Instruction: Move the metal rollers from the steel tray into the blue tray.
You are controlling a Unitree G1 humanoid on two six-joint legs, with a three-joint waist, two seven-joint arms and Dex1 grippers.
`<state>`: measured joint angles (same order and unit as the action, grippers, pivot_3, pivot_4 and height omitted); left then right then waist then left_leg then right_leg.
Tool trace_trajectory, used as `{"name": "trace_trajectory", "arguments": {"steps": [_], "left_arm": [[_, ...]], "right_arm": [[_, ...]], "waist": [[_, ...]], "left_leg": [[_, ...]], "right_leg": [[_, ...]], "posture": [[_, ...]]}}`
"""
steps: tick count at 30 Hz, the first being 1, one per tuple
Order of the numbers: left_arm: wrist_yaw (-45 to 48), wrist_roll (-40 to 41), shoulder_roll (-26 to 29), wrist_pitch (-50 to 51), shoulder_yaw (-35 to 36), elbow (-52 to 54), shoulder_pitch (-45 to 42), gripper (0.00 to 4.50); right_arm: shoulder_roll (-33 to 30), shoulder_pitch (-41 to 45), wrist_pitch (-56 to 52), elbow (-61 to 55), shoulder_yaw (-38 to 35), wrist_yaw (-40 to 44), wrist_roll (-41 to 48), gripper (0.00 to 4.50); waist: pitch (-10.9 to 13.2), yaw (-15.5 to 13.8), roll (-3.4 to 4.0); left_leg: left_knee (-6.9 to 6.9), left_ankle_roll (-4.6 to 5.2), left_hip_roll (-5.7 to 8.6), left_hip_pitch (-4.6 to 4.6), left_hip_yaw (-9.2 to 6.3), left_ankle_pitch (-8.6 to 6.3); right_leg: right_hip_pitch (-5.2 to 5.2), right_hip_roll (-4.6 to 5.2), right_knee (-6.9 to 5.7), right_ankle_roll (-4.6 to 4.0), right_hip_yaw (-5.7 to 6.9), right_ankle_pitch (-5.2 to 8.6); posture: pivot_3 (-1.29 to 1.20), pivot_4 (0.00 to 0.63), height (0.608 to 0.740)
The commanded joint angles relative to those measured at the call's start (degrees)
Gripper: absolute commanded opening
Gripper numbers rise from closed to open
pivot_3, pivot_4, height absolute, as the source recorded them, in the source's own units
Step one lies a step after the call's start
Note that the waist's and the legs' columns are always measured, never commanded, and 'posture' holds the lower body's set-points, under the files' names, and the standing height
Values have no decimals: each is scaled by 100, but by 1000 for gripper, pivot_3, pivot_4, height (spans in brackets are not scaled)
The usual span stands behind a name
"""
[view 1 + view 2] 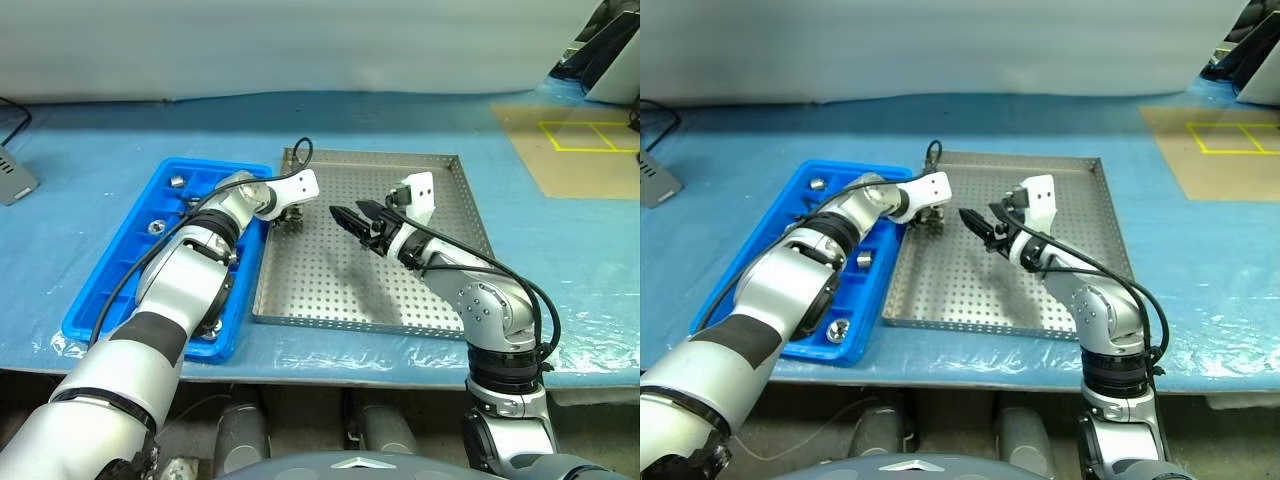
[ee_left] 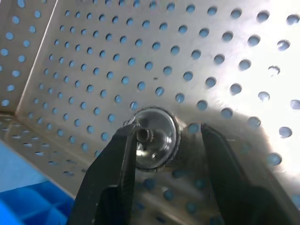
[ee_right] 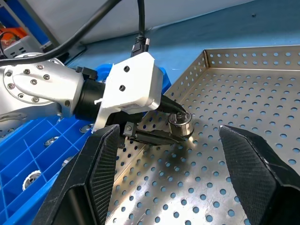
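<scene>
The steel tray (image 1: 420,290) sits right of the blue tray (image 1: 105,285), which holds several rollers (image 1: 865,258). In the steel tray's far-left corner the left gripper (image 3: 176,126) has its part-open fingers around one roller (image 2: 154,138). The right gripper (image 1: 345,215) hovers nearby, fingers spread, empty.

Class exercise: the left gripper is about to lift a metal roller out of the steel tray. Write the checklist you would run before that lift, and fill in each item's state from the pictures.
1. Left gripper closed around the roller: not yet, though a finger stands on each side of it.
2. Grip firm enough to lift: not yet; there is a gap on one side.
3. Roller still on the steel tray floor: ok, not yet lifted.
4. Right gripper out of the way: ok, open and apart from the roller.
5. Free compartments in the blue tray: ok, several hold rollers, others look empty.
</scene>
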<state>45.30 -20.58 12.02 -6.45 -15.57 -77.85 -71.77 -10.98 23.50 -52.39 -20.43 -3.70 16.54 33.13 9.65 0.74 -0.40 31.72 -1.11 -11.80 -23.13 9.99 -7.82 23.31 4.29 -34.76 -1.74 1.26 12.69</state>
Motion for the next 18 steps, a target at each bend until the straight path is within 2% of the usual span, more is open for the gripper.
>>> {"name": "trace_trajectory", "arguments": {"steps": [1,3,6,10,12,18], "left_arm": [[906,685,130,-421,579,305,-153,2244],[1368,962,228,-393,818,417,-183,2244],[1697,982,481,-539,818,578,-68,2244],[1300,803,727,-693,732,593,-18,2244],[1390,876,801,-768,795,638,-93,2244],[832,843,728,-650,846,497,-298,2244]], "right_arm": [[-4,152,156,-86,-21,54,61,3562],[-50,227,179,-44,-39,107,64,3562],[-111,342,221,91,-39,194,44,3562],[-145,462,287,328,80,336,-1,3562],[-128,509,310,405,137,396,-10,3562],[-78,581,400,584,210,454,-47,3562]], "waist": [[1,-7,0],[2,-12,0],[2,-9,1],[4,-14,5],[6,-26,6],[6,-110,6]], "left_leg": [[-8,0,1,-4,0,0],[-19,1,2,-5,2,0],[-33,0,2,0,4,1],[-46,-1,0,8,6,1],[-46,-3,0,5,6,2],[-46,-7,0,4,6,5]], "right_leg": [[3,0,5,0,1,0],[8,1,9,-1,1,0],[9,1,10,-1,1,1],[11,-1,10,-3,4,2],[12,0,10,-3,5,2],[12,1,10,-3,4,2]], "posture": [[-444,150,740],[-426,150,740],[-397,150,740],[-367,150,740],[-360,150,740],[-362,150,740]]}}
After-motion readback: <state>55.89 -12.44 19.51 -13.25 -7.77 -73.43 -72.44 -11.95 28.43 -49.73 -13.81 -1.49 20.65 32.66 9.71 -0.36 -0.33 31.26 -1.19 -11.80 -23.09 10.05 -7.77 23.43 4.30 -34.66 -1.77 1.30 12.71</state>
